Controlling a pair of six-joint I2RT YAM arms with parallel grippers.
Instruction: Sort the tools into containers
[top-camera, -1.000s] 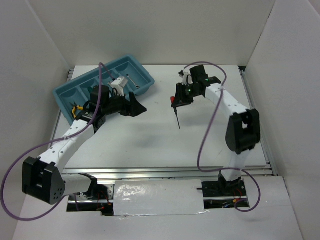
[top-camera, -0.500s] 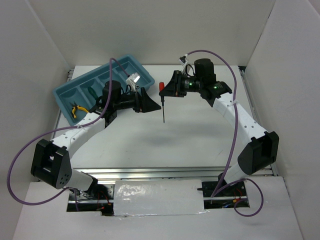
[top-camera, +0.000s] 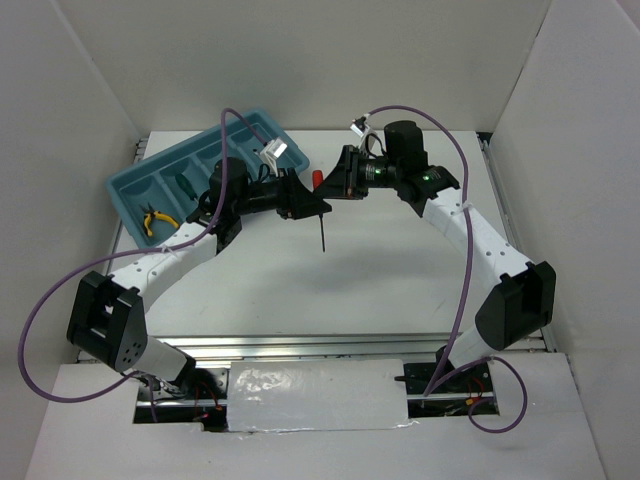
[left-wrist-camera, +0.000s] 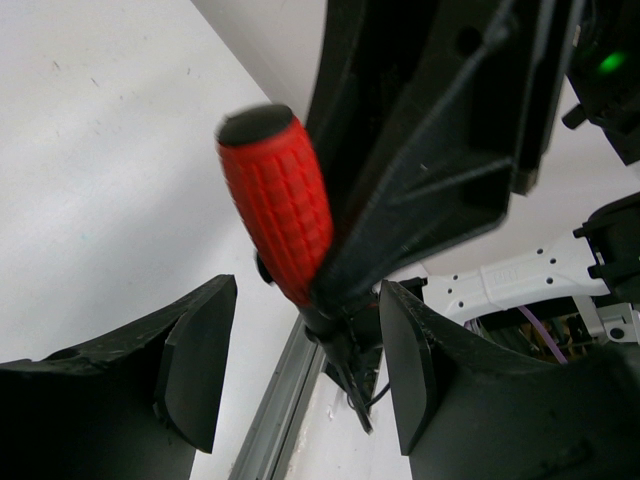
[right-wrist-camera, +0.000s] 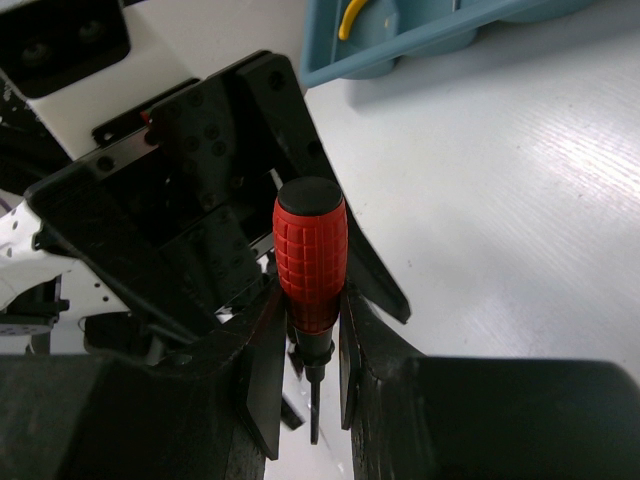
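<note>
Two grippers meet in mid-air for a handover. The left gripper (left-wrist-camera: 300, 350) has its fingers (left-wrist-camera: 195, 350) spread. The red-handled screwdriver (left-wrist-camera: 277, 200) stands in the gap, between the tips, and appears to touch neither. The right gripper (right-wrist-camera: 308, 350) pinches that screwdriver at the base of its handle, with the shaft hanging below its fingers. To do this well, I judge the left should close squarely where it is, just below the right's fingers. Only then should the right let go. Behind the left fingers sits the light blue tray (top-camera: 122, 192). Its leftmost compartment holds the yellow-handled pliers (top-camera: 155, 218) and the next a green-handled screwdriver (top-camera: 185, 187). The others are partly hidden.
</note>
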